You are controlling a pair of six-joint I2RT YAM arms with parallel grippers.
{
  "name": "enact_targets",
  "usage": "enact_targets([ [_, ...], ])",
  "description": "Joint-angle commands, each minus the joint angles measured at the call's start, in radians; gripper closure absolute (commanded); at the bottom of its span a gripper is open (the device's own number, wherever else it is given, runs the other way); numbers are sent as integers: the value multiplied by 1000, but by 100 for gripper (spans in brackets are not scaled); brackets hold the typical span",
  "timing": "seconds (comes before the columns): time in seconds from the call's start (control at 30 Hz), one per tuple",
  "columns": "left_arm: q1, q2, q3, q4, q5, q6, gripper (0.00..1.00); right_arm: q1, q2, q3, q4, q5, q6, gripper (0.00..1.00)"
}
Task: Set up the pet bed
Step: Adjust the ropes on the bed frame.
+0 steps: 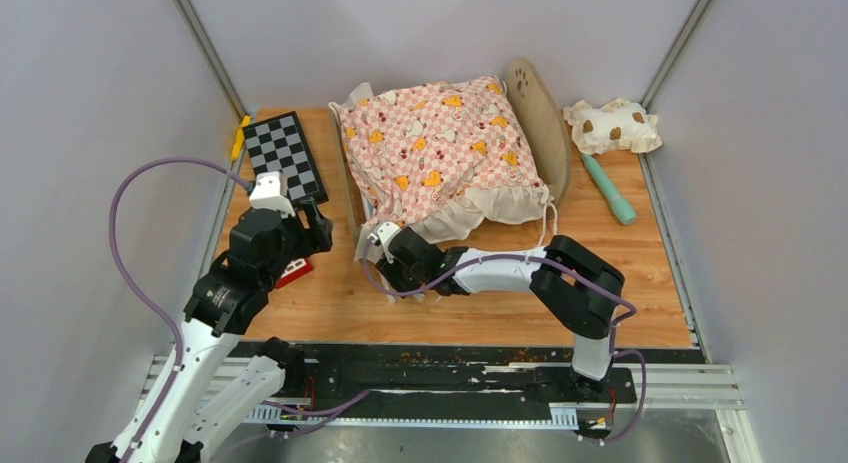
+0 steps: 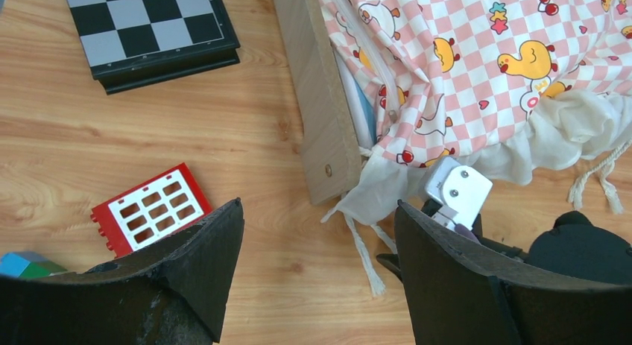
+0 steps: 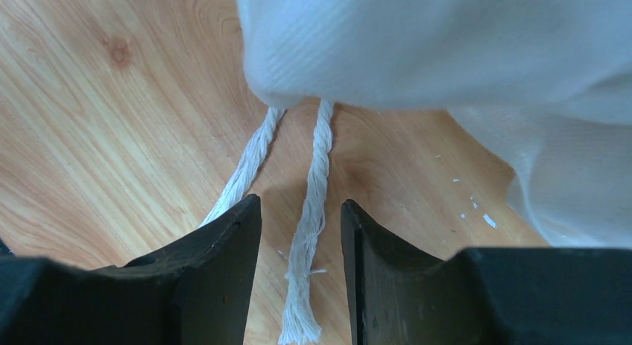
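The pet bed (image 2: pixel 322 121) stands at the back middle of the table (image 1: pixel 620 293), its rounded headboard (image 1: pixel 545 128) with the paw cutout on the right. Most of its frame is hidden under the pink checked cushion (image 1: pixel 440 148) draped over it.

We judge the step in hand to be securing or straightening that cushion at the bed's near left corner. There the right gripper (image 3: pixel 299 218) sits low over the table, jaws parted, with one twisted white cord (image 3: pixel 311 181) lying loose between them and nothing pinched. To do this well, we would close on the cord near its root under the frill, not at the frayed tip. We would then pull gently along the rail so the light frame does not slide.

The wood is smooth, pale and rigid. The cushion is soft printed cotton with a limp cream ruffle, likely to bunch and hide the cords.

The left gripper (image 2: pixel 319 207) hangs wide apart and empty just left of that corner, well placed to steady the frame. A red plastic grid piece (image 2: pixel 149 211) lies below it, and a chessboard (image 1: pixel 285 155) lies farther back. Right of the headboard are a spotted pillow (image 1: pixel 612 126) and a teal stick (image 1: pixel 610 188).
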Motion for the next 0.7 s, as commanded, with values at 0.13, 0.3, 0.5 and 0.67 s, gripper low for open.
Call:
enact_targets([
  [0.13,0,-36,3,-11,-7,0,19,0,57,55,11,41,-24,60],
  [0.3,0,-53,-7,-11,6,4,19,-1,68,64,-9,56,-22,73],
  [0.5,0,-85,-60,28,56,19,17,-8,35,49,6,19,19,100],
  [0.67,0,-130,-139,144,180,23,16,-32,-25,69,-20,-1,48,100],
])
